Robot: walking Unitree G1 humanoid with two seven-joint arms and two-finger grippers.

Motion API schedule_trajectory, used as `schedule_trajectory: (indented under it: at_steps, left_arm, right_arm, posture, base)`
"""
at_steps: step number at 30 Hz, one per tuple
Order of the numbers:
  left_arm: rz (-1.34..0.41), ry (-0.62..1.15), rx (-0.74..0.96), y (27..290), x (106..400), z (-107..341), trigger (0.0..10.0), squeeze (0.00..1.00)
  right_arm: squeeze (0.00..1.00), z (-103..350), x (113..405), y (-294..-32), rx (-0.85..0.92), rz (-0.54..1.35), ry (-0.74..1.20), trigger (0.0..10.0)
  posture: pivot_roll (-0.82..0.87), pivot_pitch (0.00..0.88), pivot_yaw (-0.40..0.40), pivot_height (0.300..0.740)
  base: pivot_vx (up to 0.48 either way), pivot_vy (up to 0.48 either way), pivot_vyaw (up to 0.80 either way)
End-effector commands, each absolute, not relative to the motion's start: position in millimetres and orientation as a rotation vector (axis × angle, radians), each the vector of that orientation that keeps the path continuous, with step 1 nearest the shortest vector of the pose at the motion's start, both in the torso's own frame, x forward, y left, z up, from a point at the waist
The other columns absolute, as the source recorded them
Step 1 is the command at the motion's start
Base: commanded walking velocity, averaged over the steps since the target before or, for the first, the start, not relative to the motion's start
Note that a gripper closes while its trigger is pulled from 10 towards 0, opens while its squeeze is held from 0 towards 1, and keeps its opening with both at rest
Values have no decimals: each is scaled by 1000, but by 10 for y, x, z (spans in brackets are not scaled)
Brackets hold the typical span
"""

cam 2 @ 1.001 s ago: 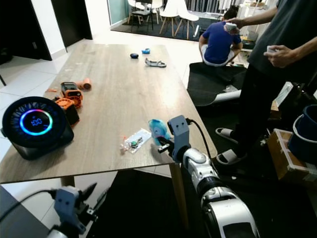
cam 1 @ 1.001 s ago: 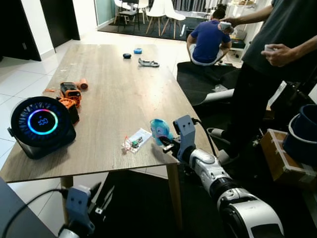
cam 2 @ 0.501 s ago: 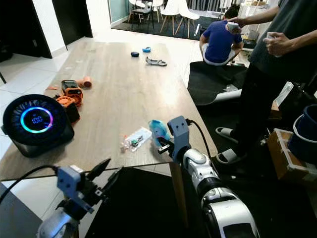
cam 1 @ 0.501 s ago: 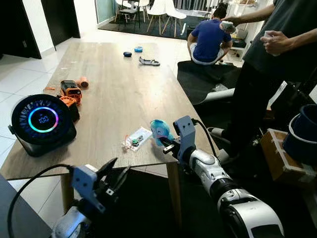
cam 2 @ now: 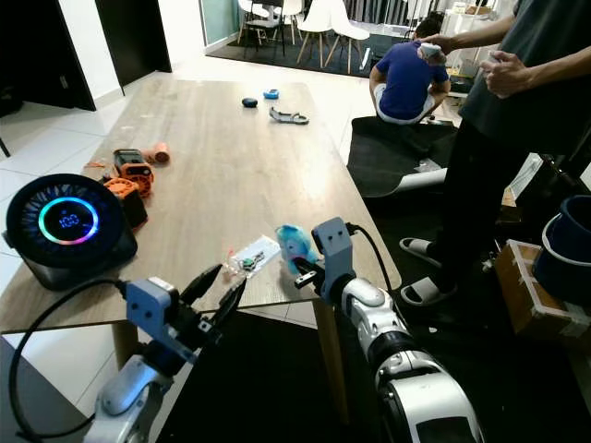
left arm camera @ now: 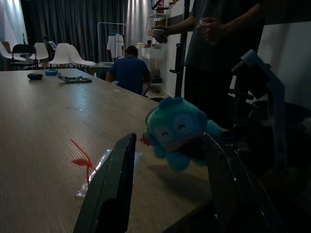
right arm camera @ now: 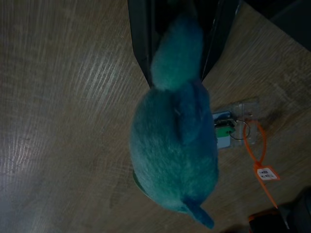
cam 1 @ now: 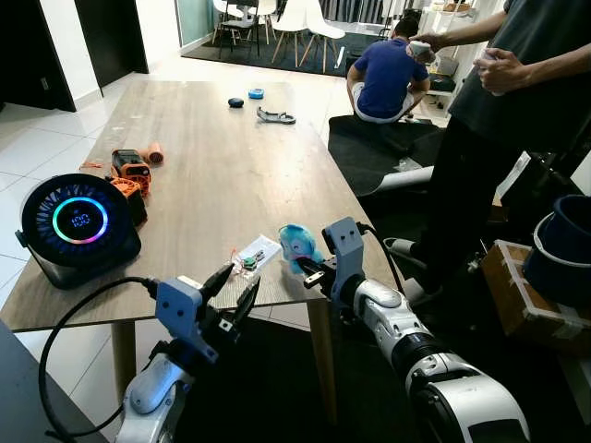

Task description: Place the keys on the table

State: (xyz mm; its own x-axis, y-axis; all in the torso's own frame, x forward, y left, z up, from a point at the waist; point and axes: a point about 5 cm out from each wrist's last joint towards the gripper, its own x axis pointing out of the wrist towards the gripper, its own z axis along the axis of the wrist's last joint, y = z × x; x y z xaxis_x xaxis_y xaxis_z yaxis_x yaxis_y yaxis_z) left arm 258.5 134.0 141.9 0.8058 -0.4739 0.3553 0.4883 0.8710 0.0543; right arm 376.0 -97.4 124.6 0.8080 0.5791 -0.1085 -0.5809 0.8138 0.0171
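Wooden table (cam 1: 212, 175) seen from the robot's head, with its near right corner toward the robot. The right gripper (cam 1: 309, 268) reaches over that corner; its two black fingers are closed on the tail of a teal plush toy (cam 1: 297, 246), which is held just above the tabletop. Whether keys hang from the plush cannot be told. Just beside the plush, toward the robot's left, a small clear bag (cam 1: 256, 259) lies flat on the table near the front edge; it holds a green tag and a ring, with an orange tie and label (right arm camera: 262, 165) trailing from it. The left gripper (cam 1: 235, 293) is raised in front of the table's near edge, below the bag, its fingers spread apart and holding nothing; in the left wrist view the plush (left arm camera: 179, 131) sits between the two fingers (left arm camera: 114, 189) at a distance. On the left part of the table stand a round black fan (cam 1: 78, 226) with a glowing ring and an orange tool (cam 1: 129, 171). A person (cam 1: 499, 101) stands to the right of the table.
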Motion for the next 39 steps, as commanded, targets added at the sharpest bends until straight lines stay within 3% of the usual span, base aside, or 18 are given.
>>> schedule_trajectory:
  at_steps: [1, 27, 39]
  left_arm:
    - [-527, -375, -43, 1279, 2581, 1447, 10000, 0]
    - [-512, -363, -26, 1257, 2591, 1459, 10000, 0]
    - [-515, -363, -18, 1264, 2599, 1487, 10000, 0]
  right_arm:
    - [0, 1246, 3753, -1007, -18, 607, 91, 10000]
    - [0, 1413, 3875, -1247, -12, 374, 20, 10000]
    - [0, 1507, 3923, -1217, 5, 369, 9, 10000]
  posture:
    - [100, 84, -61, 740]
    - [108, 92, -66, 740]
    - [113, 115, -71, 740]
  base:
    - [0, 0, 0]
    - [0, 0, 0]
    - [0, 0, 0]
